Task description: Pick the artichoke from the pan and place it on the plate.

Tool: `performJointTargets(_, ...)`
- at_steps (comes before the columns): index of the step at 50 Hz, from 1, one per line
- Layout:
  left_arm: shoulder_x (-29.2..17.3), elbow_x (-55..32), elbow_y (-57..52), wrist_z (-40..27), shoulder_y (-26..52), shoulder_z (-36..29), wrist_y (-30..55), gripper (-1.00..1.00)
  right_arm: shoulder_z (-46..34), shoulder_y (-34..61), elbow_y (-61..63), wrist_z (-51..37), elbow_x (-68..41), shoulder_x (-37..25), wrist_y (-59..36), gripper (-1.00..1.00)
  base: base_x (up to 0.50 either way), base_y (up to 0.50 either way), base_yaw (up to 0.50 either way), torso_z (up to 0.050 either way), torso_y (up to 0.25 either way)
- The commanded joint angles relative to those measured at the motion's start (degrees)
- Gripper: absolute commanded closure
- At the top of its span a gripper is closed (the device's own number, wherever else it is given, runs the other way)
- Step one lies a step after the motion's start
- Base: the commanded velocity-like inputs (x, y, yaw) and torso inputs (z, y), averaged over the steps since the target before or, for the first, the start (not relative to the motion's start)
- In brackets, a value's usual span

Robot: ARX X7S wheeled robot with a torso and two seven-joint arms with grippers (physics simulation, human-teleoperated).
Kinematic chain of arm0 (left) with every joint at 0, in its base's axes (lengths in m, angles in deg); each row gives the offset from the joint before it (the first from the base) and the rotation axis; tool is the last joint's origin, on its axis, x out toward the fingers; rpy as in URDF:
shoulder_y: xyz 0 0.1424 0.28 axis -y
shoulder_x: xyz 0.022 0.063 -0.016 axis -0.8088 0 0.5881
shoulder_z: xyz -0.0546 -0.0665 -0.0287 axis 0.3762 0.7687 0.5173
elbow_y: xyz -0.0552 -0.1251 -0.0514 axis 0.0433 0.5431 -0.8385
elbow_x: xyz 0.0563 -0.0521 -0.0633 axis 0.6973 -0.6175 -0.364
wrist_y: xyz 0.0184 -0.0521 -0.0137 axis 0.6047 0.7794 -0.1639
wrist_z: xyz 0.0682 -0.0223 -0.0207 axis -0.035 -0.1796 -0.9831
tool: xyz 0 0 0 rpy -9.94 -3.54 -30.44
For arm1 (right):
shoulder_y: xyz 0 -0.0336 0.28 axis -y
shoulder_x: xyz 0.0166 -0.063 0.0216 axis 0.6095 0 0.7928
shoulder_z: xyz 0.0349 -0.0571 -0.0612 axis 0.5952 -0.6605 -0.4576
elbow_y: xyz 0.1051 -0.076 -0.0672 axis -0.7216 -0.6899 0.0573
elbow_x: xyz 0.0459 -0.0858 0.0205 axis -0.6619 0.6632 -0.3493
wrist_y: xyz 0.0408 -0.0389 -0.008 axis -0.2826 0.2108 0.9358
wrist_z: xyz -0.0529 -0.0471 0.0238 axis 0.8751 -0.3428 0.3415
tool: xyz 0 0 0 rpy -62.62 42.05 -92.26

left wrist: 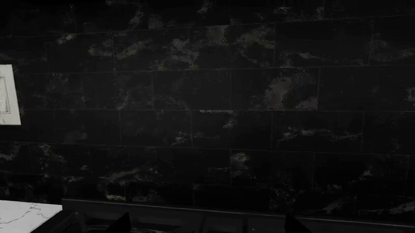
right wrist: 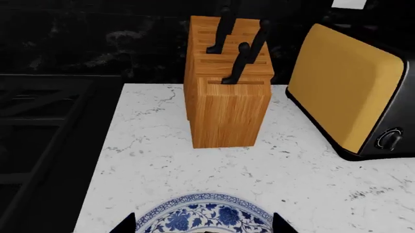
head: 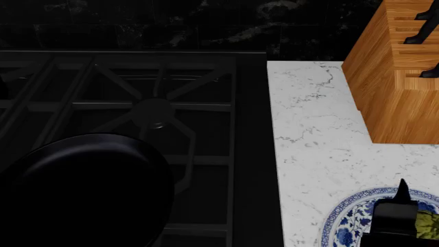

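You are looking at one stove (head: 199,108) beside one white marble worktop (head: 315,139), under a dark marble wall (left wrist: 214,97). One toaster (right wrist: 350,97) and one knife block (right wrist: 224,104) are standing there. One pan (head: 82,190) is sitting empty on the stove. One plate (head: 350,221) is carrying one artichoke (head: 431,225), beside your right hand (head: 398,216); whether either hand is open or closed, I cannot tell.

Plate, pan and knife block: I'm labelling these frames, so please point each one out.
plate (right wrist: 204,213): right wrist view, on its blue floral rim.
pan (head: 82,190): head view, on its dark inner surface.
knife block (right wrist: 224,104): right wrist view, on its wooden front face.
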Motion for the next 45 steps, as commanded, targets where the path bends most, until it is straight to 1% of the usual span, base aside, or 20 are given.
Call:
performJointTargets(1,1.1,0.7,1.9,1.6,-1.0,1.9,-3.4,-1.0,0.0,6.0,2.7,-2.5,-4.6,-3.8,3.8,-1.0,0.0,0.0,0.0,0.0,0.0)
performJointTargets(10,0.9,0.4,1.4,1.3,-0.9,2.0,-2.7,-1.0,-5.8,14.6,4.5,-3.7,-8.4,-8.6,6.9,-1.0,0.0,0.0,0.0,0.0,0.0)
performJointTargets(16,0.8,0.1,1.5,1.2,-0.9,2.2,-2.8,-1.0,-6.7,18.4,5.7,-4.7,-11.9,-11.7,8.5,-1.0,0.0,0.0,0.0,0.0,0.0)
performJointTargets(19,0.8,-0.1,1.5,1.2,-0.9,2.2,-2.9,-1.0,-7.5,21.1,7.0,-4.8,-14.0,-14.6,10.0,-1.0,0.0,0.0,0.0,0.0,0.0)
performJointTargets(22,0.8,-0.4,1.7,1.1,-1.0,2.2,-3.2,-1.0,-6.9,23.1,7.6,-4.7,-16.2,-17.4,11.0,-1.0,0.0,0.0,0.0,0.0,0.0)
performJointTargets(29,0.6,-0.5,0.5,1.0,-0.8,1.7,-2.0,-1.0,-3.3,27.8,8.0,-4.4,-20.1,-17.8,6.7,-1.0,0.0,0.0,0.0,0.0,0.0)
performJointTargets(30,0.5,-0.5,0.3,1.0,-0.8,1.7,-1.7,-1.0,-11.9,36.4,4.0,-13.0,-28.1,-9.2,-1.9,-1.0,0.0,0.0,0.0,0.0,0.0)
performJointTargets(31,0.5,-0.5,0.2,0.9,-0.8,1.7,-1.6,-1.0,-20.5,45.0,2.9,-21.6,-30.1,-1.7,-3.9,-1.0,0.0,0.0,0.0,0.0,0.0)
performJointTargets(33,0.5,-0.6,0.1,0.9,-1.0,1.9,-1.7,-1.0,-37.7,62.2,3.1,-22.8,-30.0,-1.2,-2.0,-1.0,0.0,0.0,0.0,0.0,0.0)
performJointTargets(34,0.5,-0.6,0.2,0.8,-1.1,2.0,-1.8,-1.0,-44.6,70.8,3.1,-22.8,-30.0,-0.5,-1.6,-1.0,0.0,0.0,0.0,0.0,0.0)
performJointTargets(35,0.5,-0.7,0.3,0.7,-1.0,2.0,-1.8,-1.0,-46.0,79.4,3.2,-22.7,-29.9,-0.5,-1.0,-1.0,0.0,0.0,0.0,0.0,0.0)
performJointTargets(36,0.5,-0.7,0.3,0.7,-1.2,2.0,-1.9,-1.0,-47.8,81.5,3.2,-22.7,-30.0,0.0,-0.8,-1.0,0.0,0.0,0.0,0.0,0.0)
performJointTargets(40,0.4,-1.0,0.5,0.7,-1.5,2.2,-2.4,-1.0,-51.7,85.1,4.1,-22.5,-29.7,1.1,0.7,-1.0,0.0,0.0,0.0,0.0,0.0)
performJointTargets(45,0.4,-1.2,0.3,0.6,-1.8,2.1,-2.2,-1.0,-54.6,86.7,4.8,-22.2,-27.8,3.6,1.6,-1.0,0.0,0.0,0.0,0.0,0.0)
